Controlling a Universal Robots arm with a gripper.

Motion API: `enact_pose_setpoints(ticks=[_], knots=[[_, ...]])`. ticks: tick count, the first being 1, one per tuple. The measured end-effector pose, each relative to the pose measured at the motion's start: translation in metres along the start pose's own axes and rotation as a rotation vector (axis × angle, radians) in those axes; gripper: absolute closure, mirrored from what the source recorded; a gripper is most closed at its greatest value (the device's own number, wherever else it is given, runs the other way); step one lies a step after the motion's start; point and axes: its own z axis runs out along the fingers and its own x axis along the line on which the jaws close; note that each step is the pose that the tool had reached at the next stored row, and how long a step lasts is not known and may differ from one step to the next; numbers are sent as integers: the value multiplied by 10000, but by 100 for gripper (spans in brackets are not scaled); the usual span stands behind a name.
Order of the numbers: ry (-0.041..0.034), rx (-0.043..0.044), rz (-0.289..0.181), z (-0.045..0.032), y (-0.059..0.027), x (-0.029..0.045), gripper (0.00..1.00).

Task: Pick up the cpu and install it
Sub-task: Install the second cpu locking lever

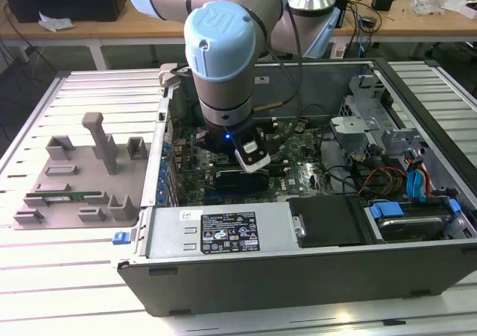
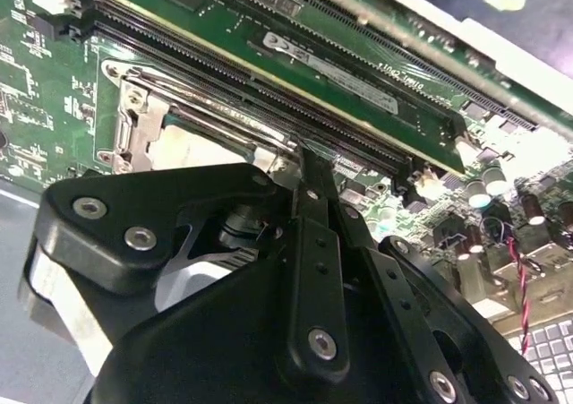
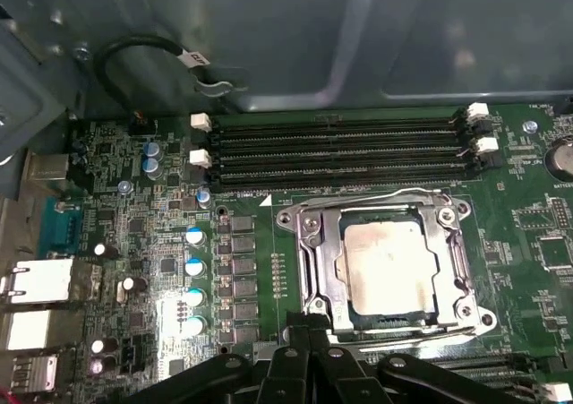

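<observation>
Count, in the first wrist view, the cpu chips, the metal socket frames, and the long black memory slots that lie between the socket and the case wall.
cpu: 1
metal socket frame: 1
long black memory slots: 4
Total: 6

Little legible text; power supply label (image 1: 227, 233) unreadable.

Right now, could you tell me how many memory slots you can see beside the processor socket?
4 memory slots, in parallel rows between the socket, which holds the cpu, and the case wall. More may be hidden.
</observation>
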Motion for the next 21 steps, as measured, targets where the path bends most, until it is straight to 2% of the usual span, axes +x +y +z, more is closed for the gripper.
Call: enact_pose_setpoints(ticks=[2,6,8,10,11,12,13,15,21], knots=[[0,10,1,-11,9,0,89],[-4,75,-1,-156,57,-6,89],[-14,180,6,-244,87,-9,89],[-31,317,23,-291,104,-13,89],[-52,490,51,-315,112,-16,89],[-74,696,70,-327,119,-23,89],[-84,774,80,-325,126,-29,89],[-98,835,110,-315,155,-51,89],[-118,939,156,-264,297,-135,89]])
